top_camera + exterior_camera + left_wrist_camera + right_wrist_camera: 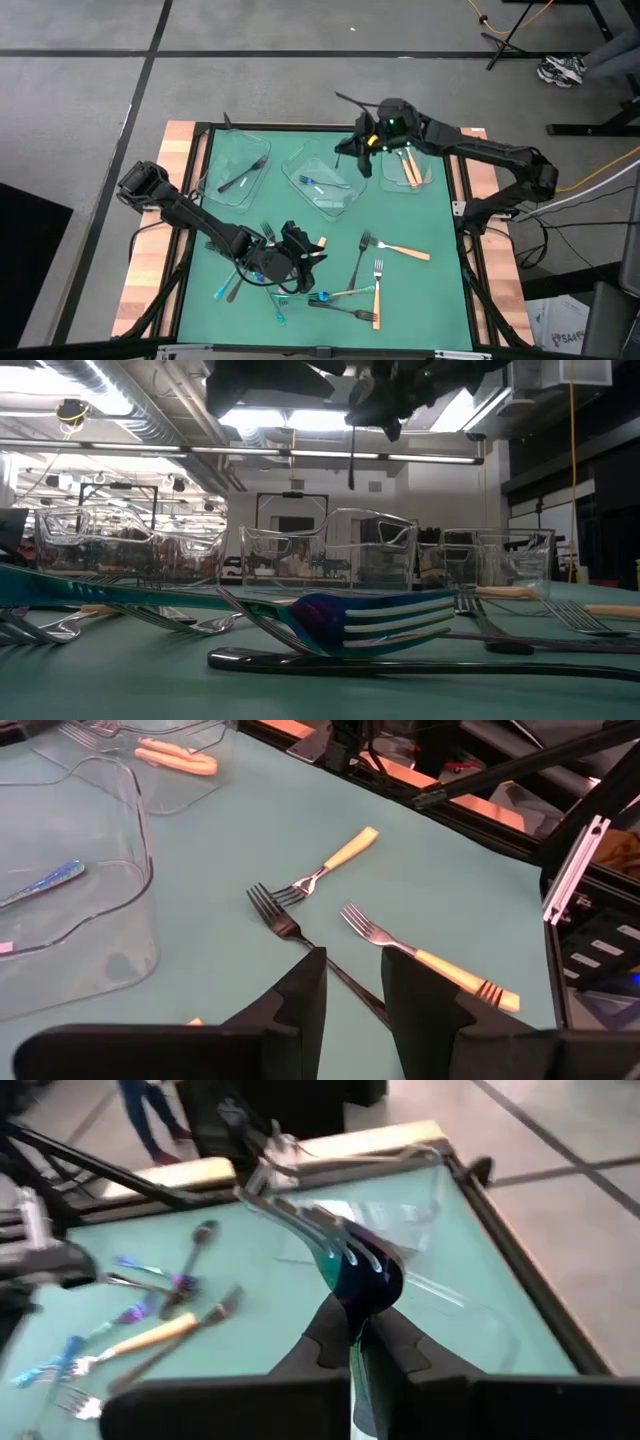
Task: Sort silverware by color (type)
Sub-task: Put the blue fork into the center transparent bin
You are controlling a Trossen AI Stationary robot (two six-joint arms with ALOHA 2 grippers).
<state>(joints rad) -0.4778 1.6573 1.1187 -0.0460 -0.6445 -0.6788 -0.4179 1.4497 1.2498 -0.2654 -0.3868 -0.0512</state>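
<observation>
Right wrist view shows my right gripper (357, 1342) clamped on a blue-purple fork (352, 1265), held in the air above the middle clear tray (322, 181) at the far side of the green mat (430, 290). My left gripper (351, 982) hangs over the near side of the mat with its fingers apart and empty, well above a dark fork (290, 930). More forks lie loose nearby, two with tan handles (349, 850), and each of the three trays already holds some silverware.

In the high view, printed lettering shows on a white box beside the table at the bottom right. The trays, the cutlery and the desk carry no legible markings.
</observation>
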